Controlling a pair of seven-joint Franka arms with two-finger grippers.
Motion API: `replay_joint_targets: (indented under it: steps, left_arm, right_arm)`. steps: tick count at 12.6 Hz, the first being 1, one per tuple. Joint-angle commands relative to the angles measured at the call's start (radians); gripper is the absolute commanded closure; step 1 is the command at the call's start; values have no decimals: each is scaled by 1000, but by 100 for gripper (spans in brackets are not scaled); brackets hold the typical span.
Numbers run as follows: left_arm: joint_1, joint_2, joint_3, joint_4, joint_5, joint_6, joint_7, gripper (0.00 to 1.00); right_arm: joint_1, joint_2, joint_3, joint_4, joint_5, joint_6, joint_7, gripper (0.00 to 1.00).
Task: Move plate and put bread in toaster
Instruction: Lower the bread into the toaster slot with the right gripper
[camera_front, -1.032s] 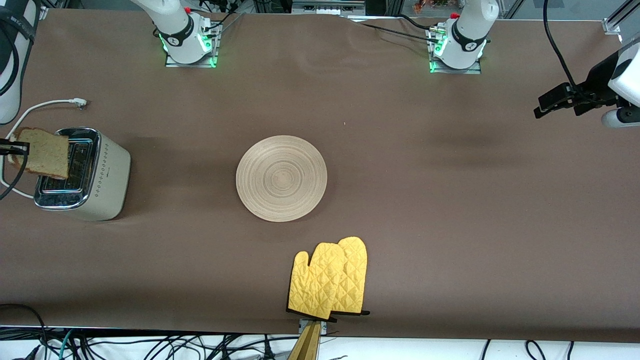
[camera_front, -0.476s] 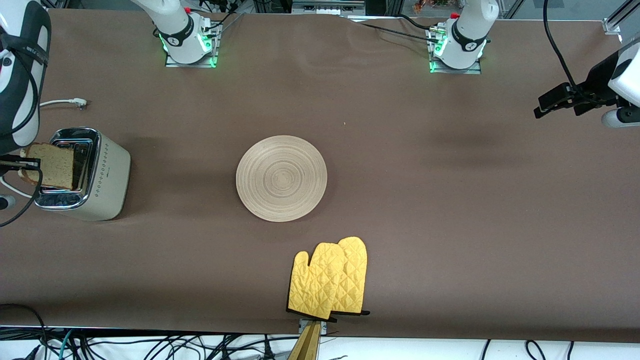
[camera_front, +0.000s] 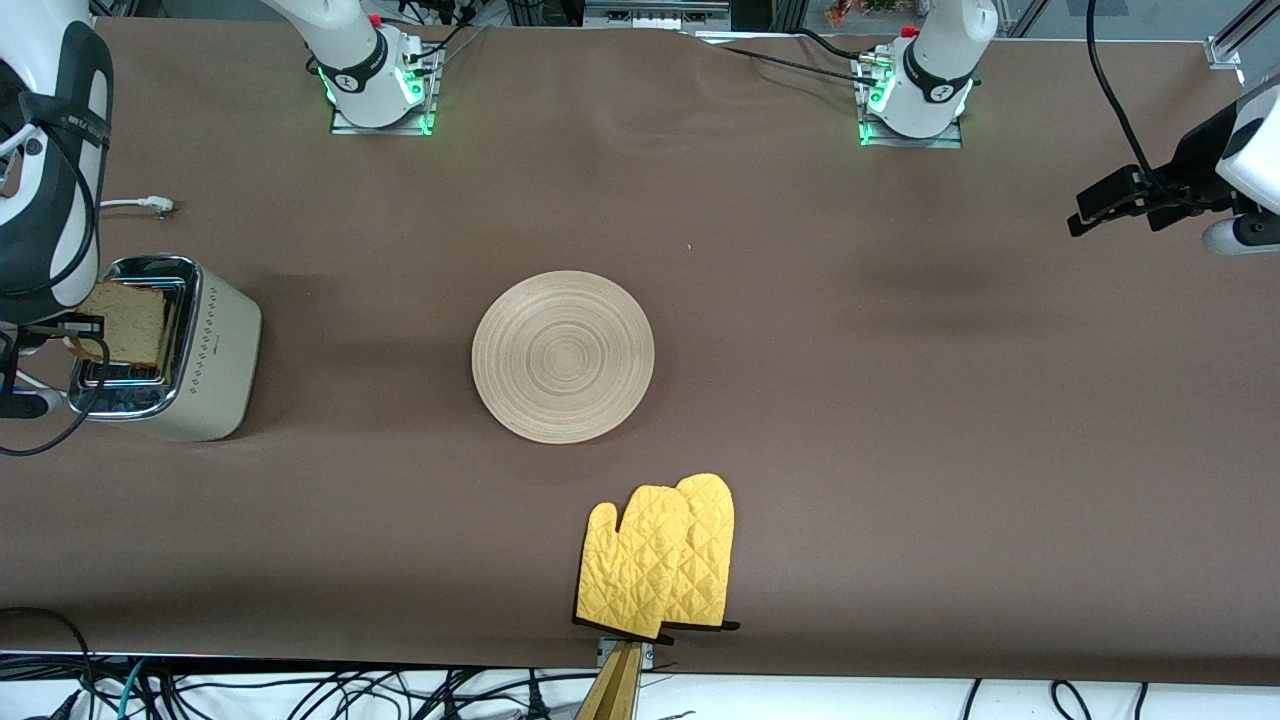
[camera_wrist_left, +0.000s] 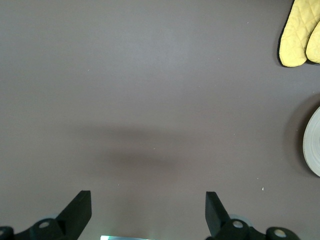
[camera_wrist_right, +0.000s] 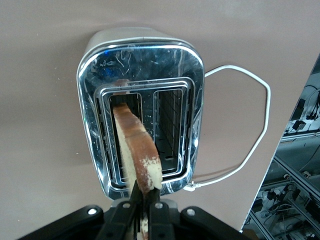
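Over toaster (camera_wrist_right: 141, 107) slot: bread (camera_wrist_right: 136, 152), right end effector (camera_wrist_right: 143, 206) gripping.

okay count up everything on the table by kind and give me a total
Plate: 1
Bread, held by the right gripper over the toaster: 1
Toaster: 1
Yellow oven mitts: 2
Total: 5

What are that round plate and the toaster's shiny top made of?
The plate looks like pale matte wood: ring grooves and grain-like tones show. The toaster top seems polished chrome-like metal, mirroring its surroundings in the right wrist view; its cream body could be painted metal or plastic.
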Motion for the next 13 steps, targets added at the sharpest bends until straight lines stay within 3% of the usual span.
replay_joint_targets:
  steps: [1, 3, 4, 5, 10, 13]
  left_arm:
    - [-3, 10, 0, 30, 18, -24, -13, 0]
    - [-3, 9, -1, 30, 18, -25, -13, 0]
    - [-3, 9, -1, 30, 18, -25, -13, 0]
    - [-3, 10, -1, 30, 18, -25, -13, 0]
    - [-1, 10, 0, 30, 18, -25, -13, 0]
    - [0, 10, 0, 30, 18, -25, -13, 0]
  right_arm:
    - [-1, -13, -2, -23, 12, 11, 9, 100]
    - [2, -11, -2, -19, 10, 40, 10, 100]
    - [2, -11, 0, -16, 10, 48, 10, 47]
    - [-1, -14, 0, -15, 27, 57, 12, 0]
    - [14, -103, 23, -7, 102, 35, -72, 0]
    - [62, -119, 35, 69, 148, -36, -153, 0]
